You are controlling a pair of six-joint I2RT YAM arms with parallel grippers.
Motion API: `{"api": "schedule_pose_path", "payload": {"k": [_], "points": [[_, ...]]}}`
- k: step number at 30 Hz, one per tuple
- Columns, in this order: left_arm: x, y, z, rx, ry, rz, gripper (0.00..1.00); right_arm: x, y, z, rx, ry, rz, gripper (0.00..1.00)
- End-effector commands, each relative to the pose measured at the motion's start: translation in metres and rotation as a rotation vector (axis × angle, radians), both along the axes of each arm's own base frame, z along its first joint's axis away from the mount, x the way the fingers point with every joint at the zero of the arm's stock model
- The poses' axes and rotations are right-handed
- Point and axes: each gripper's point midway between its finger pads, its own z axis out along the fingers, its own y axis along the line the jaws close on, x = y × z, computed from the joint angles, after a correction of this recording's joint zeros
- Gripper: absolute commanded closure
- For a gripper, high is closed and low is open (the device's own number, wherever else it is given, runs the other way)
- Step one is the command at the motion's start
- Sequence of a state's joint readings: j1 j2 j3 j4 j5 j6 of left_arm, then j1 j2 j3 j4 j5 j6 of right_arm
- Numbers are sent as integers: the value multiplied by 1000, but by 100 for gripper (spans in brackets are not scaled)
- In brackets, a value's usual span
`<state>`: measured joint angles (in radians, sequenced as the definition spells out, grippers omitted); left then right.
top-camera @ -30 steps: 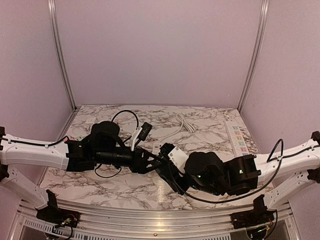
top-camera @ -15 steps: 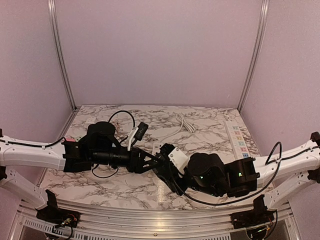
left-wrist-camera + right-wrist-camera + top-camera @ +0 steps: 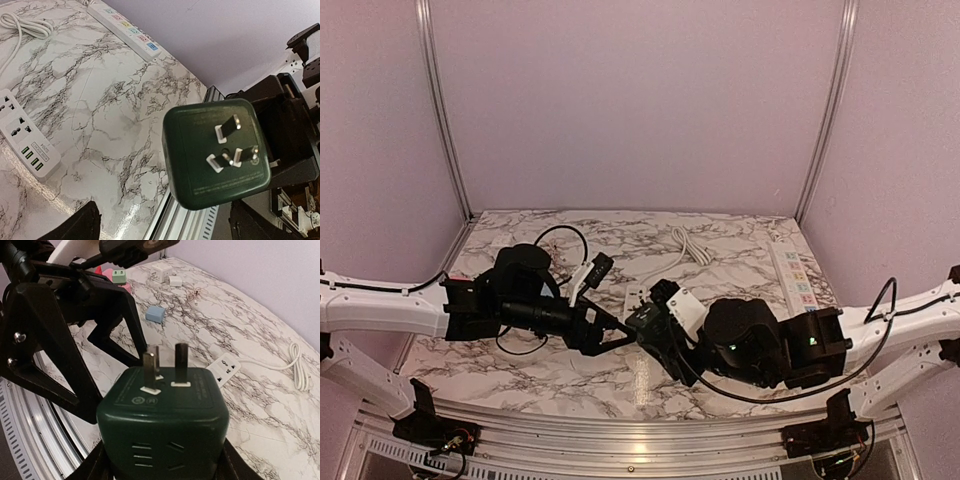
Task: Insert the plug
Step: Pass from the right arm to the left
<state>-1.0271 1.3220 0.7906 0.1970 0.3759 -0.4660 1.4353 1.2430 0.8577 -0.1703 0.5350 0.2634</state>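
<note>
The plug is a dark green cube with three metal prongs. My right gripper is shut on its sides, prongs pointing away from the wrist. In the left wrist view the plug faces the camera prongs first, just beyond my left gripper, whose fingers stand wide apart and touch nothing. From above, the left gripper and the right gripper meet over the table's front middle. A short white power strip lies flat behind them, also seen as the white power strip.
A long white power strip runs along the right edge. A coiled white cable lies at the back. Small adapters sit at the far left: a blue cube, a green one, white ones. The aluminium front rail is close below.
My left gripper has opened, let go of the plug and drawn back a little to the left. The plug stays in the right gripper, which has hardly moved.
</note>
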Motion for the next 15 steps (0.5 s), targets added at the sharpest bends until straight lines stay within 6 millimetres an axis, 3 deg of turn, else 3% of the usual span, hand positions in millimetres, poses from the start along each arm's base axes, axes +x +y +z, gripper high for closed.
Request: {"api": "schedule_pose_path", "payload": {"k": [1,5,15], "points": [[-6,4,-22,68,32,-35,6,2,10,39,100,-10,-14,89],[-6,0,-14,26,52,-55,1,3,15,34,68,-12,-14,90],[-15,0,13,-51,54,-112,1,1,21,21,10,-17,-21,90]]}}
